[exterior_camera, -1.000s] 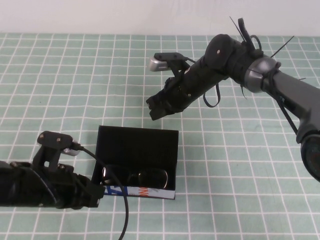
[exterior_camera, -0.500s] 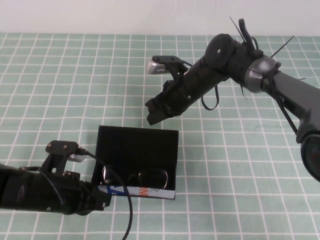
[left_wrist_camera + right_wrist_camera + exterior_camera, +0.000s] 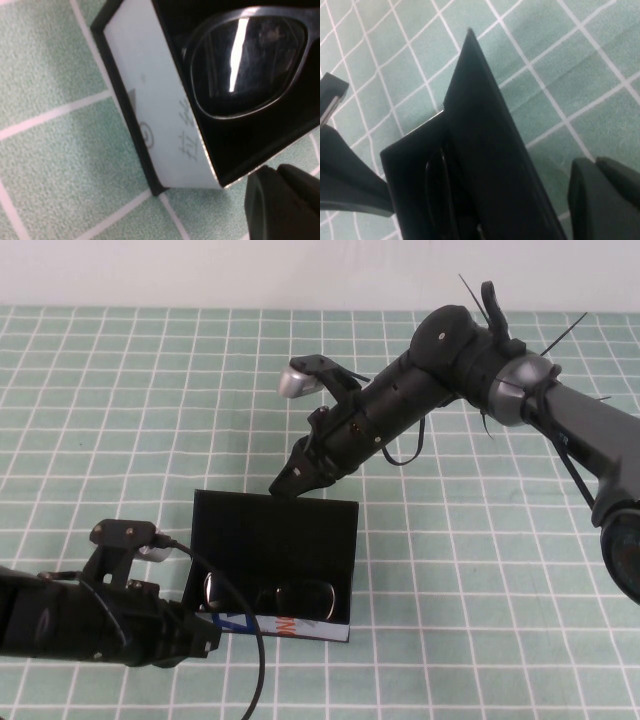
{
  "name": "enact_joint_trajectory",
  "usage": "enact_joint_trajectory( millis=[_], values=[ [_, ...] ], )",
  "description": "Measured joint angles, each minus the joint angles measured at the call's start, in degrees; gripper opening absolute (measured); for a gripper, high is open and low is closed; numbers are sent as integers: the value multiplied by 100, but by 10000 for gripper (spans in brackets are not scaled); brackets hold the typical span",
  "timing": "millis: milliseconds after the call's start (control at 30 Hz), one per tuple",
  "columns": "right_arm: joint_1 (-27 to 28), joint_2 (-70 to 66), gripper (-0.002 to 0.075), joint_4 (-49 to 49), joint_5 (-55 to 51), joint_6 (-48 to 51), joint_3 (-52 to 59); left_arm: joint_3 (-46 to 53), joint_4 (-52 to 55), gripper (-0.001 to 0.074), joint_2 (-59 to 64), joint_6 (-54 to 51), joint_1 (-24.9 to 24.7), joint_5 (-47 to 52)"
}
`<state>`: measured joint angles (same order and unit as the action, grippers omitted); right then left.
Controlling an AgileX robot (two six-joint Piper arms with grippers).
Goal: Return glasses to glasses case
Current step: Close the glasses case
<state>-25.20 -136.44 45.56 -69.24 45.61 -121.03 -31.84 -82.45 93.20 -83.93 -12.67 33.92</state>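
The black glasses case (image 3: 275, 535) lies open near the front of the table, its lid standing at the back and its white printed front side (image 3: 290, 625) facing me. The black-framed glasses (image 3: 270, 593) lie inside it, at the front. One lens (image 3: 245, 65) and the white side (image 3: 155, 115) fill the left wrist view. My left gripper (image 3: 205, 633) is shut and empty, just off the case's front left corner. My right gripper (image 3: 285, 483) is shut and empty, just behind the lid's top edge (image 3: 490, 145), close to its middle.
The table is covered by a green mat with a white grid (image 3: 480, 570). A black cable (image 3: 255, 660) from my left arm runs across the case's front left corner. A white wall borders the far edge.
My right gripper has moved forward and left, to the lid's back edge. My left arm shifted a little toward me and to the right, then stayed beside the case corner.
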Motion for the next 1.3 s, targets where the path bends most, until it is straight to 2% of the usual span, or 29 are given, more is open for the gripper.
enact_joint_trajectory(
  millis=[600, 1033, 1300],
  values=[
    [-87, 197, -11, 129, -11, -33, 34, 0, 0, -2, 6, 0, 0, -20],
    [-195, 526, -11, -113, -22, -93, 1035, 0, 0, -2, 6, 0, 0, -24],
    [-199, 741, -11, 281, -22, 388, 923, 0, 0, -2, 6, 0, 0, -24]
  ],
)
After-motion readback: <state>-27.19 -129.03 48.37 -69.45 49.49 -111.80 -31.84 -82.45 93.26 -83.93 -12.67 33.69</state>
